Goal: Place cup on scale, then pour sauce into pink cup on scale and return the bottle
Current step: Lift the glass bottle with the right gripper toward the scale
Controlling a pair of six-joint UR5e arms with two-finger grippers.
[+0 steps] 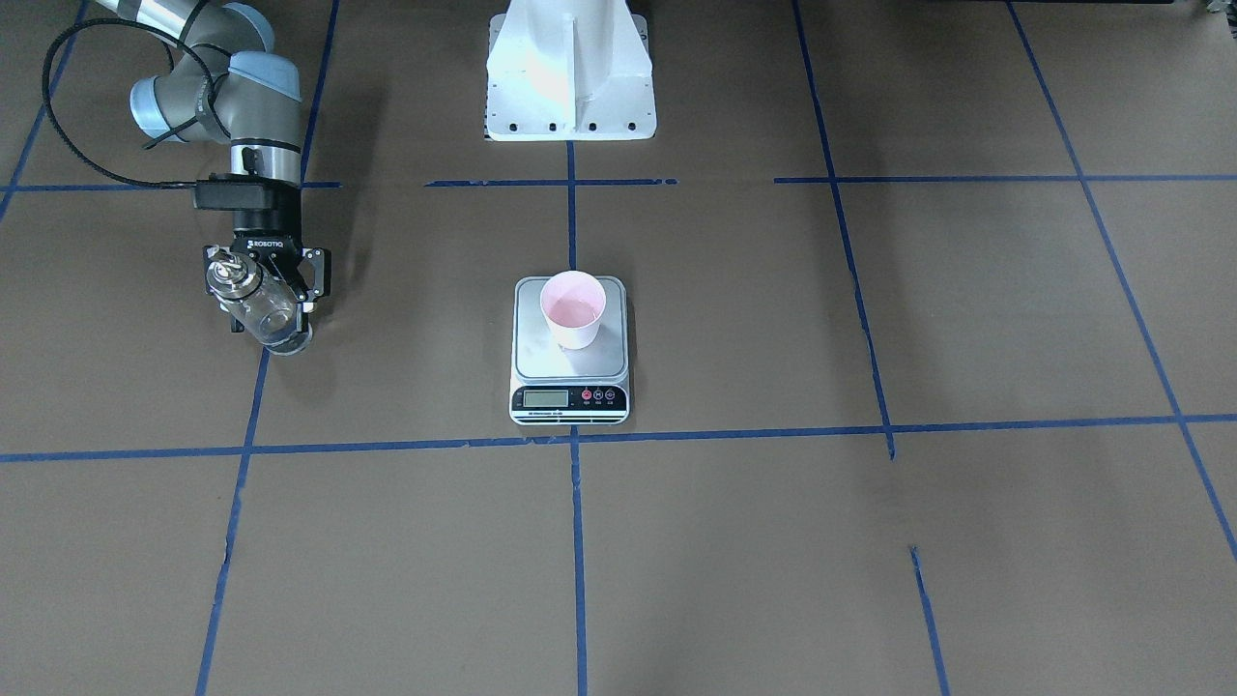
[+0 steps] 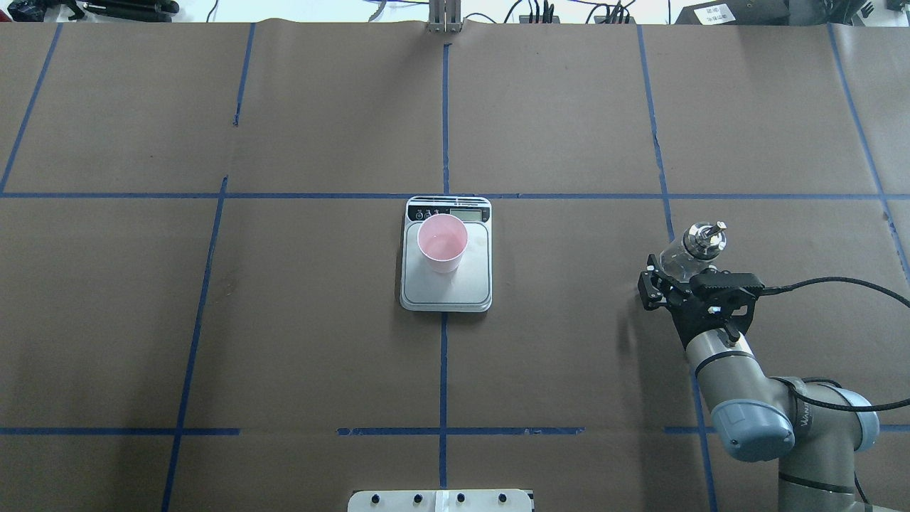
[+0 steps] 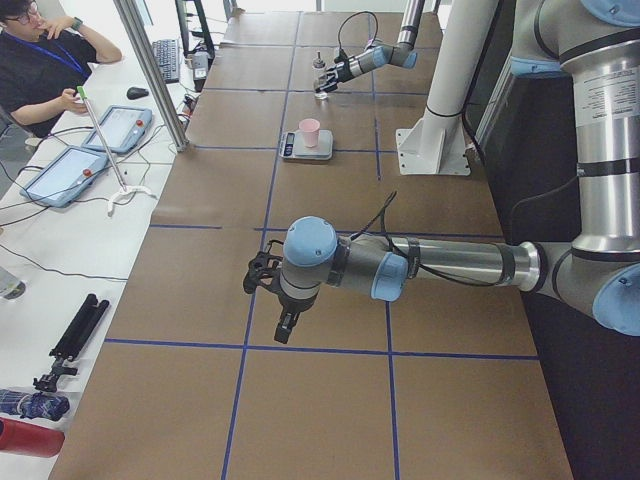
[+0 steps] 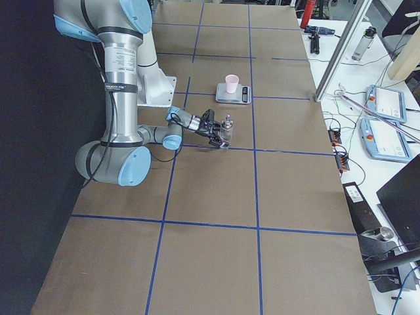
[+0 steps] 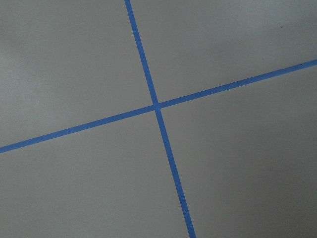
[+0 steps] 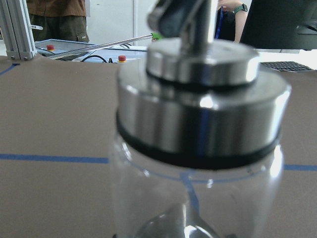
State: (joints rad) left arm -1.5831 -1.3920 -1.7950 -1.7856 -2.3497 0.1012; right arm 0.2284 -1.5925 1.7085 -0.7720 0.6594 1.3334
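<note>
The pink cup (image 1: 573, 309) stands upright on the steel plate of the scale (image 1: 570, 387) at the table's middle; it also shows in the overhead view (image 2: 442, 244). My right gripper (image 1: 266, 290) is closing on the glass bottle (image 1: 253, 302) with the metal cap and spout, upright at or just above the table, far to the scale's side in the overhead view (image 2: 693, 249). The bottle's cap fills the right wrist view (image 6: 203, 99). I cannot tell how much sauce is in it. My left gripper (image 3: 262, 275) shows only in the left side view, well above bare table; I cannot tell its state.
The robot's white pedestal (image 1: 570, 77) stands behind the scale. Blue tape lines (image 5: 157, 106) cross the brown table. An operator (image 3: 40, 60) sits beside a side table with tablets (image 3: 120, 128) beyond the table's far edge.
</note>
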